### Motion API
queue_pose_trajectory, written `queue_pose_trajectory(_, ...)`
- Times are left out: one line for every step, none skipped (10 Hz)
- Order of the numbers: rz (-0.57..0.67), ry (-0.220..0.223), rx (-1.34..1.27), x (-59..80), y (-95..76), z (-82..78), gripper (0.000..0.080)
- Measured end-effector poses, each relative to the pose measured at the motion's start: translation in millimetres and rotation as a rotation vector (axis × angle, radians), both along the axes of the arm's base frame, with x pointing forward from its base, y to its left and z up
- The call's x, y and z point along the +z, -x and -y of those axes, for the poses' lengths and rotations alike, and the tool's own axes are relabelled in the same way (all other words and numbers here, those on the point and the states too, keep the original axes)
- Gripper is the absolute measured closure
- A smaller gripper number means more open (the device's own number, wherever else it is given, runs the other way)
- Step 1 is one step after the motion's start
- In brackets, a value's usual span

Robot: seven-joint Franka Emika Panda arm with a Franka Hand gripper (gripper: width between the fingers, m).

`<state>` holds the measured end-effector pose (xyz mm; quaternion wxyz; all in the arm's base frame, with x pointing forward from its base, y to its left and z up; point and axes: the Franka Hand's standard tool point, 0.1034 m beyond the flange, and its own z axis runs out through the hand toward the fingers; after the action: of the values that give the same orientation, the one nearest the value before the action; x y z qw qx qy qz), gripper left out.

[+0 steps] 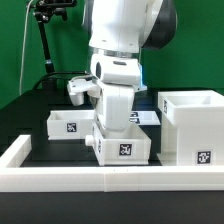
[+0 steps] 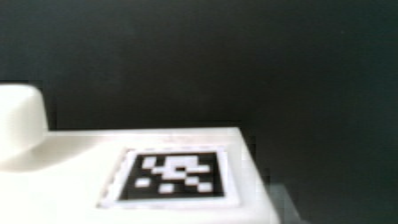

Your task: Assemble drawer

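Gripper [image 1: 117,128]: it points straight down onto the near tray [image 1: 122,146], and its lower end meets the tray's top edge. You cannot tell from either view how wide the jaws stand or whether they have a wall between them. The wrist view is blurred and shows only a rounded white part [image 2: 18,118] beside a white surface carrying a tag [image 2: 178,175].

Position of parts, taken from the housing [image 1: 190,125]:
- The housing stands upright with its open side up.
- The near tray sits on the exterior view's left of the housing, near it but apart.
- The second tray [image 1: 70,125] lies on the same side, farther from the housing and apart from the near tray.
- All three rest on the dark table behind the border wall [image 1: 60,182].

Handling, as a judgement: expect the trays to be light, stiff, thin-walled plastic with a smooth and rather slippery skin.
- Take hold across one side wall at its middle, one finger inside and one outside.
- A pinch near a corner would likely let the tray swing or twist in the grip.
- The housing looks bulkier and too wide to span, so treat it as the part that stays put.
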<state>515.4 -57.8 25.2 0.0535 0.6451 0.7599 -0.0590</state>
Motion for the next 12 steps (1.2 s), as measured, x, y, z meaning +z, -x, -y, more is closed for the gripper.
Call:
queue_pose_trajectory(-0.008,0.001,-0.02,-2.2,-3.5,-3.7,0.0757)
queue_pose_trajectory(-0.009,0.003,-0.027,-2.6,-11.3,-6.9,0.0757)
queue_pose_trajectory(0.0,0.003,-0.025,-3.6,-16.8,-7.5,0.0757)
queue_pose_trajectory(0.002,0.003,-0.027,-3.4,-17.6,-6.2,0.0757)
queue_pose_trajectory(0.027,-0.002,-0.024,-4.1,-18.5,-6.3,0.0757)
queue_pose_trajectory(0.027,-0.003,-0.026,-4.8,-17.5,-5.9,0.0757)
queue_pose_trajectory(0.044,-0.006,-0.024,-5.0,-18.5,-5.9,0.0757)
queue_pose_trajectory(0.041,-0.006,-0.025,-5.5,-17.5,-5.6,0.0757)
queue_pose_trajectory(0.049,-0.007,-0.025,-5.6,-17.9,-5.6,0.0757)
queue_pose_trajectory(0.048,-0.007,-0.025,-5.7,-17.5,-4.5,0.0757)
queue_pose_trajectory(0.046,-0.007,-0.026,-5.6,-17.1,2.1,0.0757)
queue_pose_trajectory(0.048,-0.007,-0.041,-5.7,-16.9,3.6,0.0757)
